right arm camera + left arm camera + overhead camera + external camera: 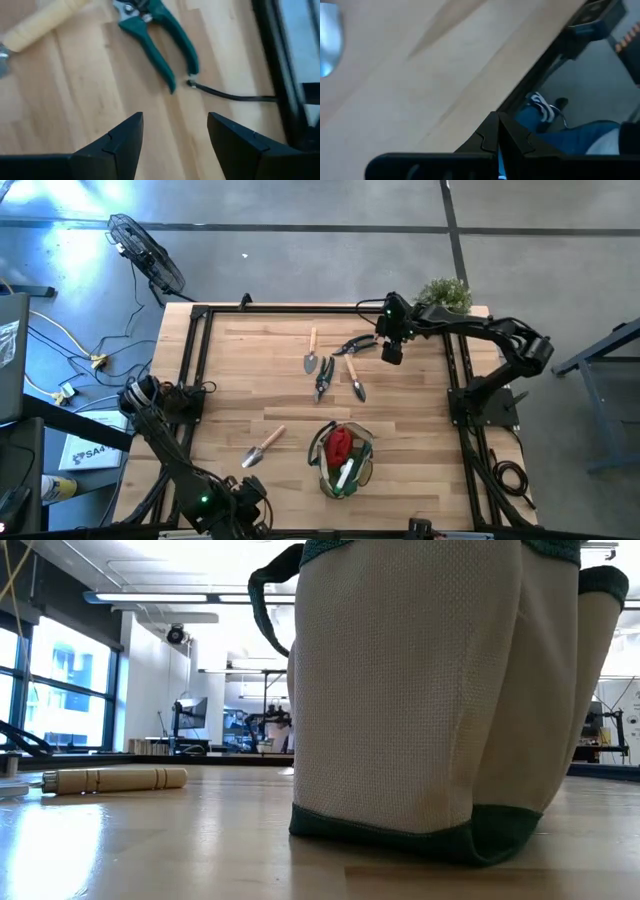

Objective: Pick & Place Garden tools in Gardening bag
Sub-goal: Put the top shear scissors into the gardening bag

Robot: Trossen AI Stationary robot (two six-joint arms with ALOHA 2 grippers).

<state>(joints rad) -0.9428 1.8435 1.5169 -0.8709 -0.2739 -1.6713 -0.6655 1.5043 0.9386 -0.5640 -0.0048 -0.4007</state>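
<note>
Filling most of the low view, the gardening bag (pixel 430 690) stands upright on the wooden table (pixel 150 840), tan cloth with a dark green band at its foot and a green loop handle at its upper left. From above, the bag (pixel 343 460) sits in the lower middle of the frame, with a red piece (pixel 340 444) and a green-and-white spray bottle (pixel 346 476) inside it.

Left of the bag lies a trowel (pixel 262 448) with a pale wooden handle, its handle also showing at the left edge of the low view. Above the bag, near the frame's centre, lie a second trowel (pixel 311 352), a pair of dark-handled pruners (pixel 324 377) and a third trowel (pixel 355 378). Another pair of pruners (pixel 354 346), green-handled, lies just to the upper right of these.

Right gripper (pixel 391 352) hangs just right of the green pruners, above the table; its fingers (pixel 120 137) stand well apart and hold nothing, with the pruners lying ahead of them in its wrist view.

Left gripper (pixel 498 142) is at the bottom left of the overhead frame by the table's edge, fingers pressed together, empty.

A bushy plant (pixel 445 293) sits at the table's upper right corner
</note>
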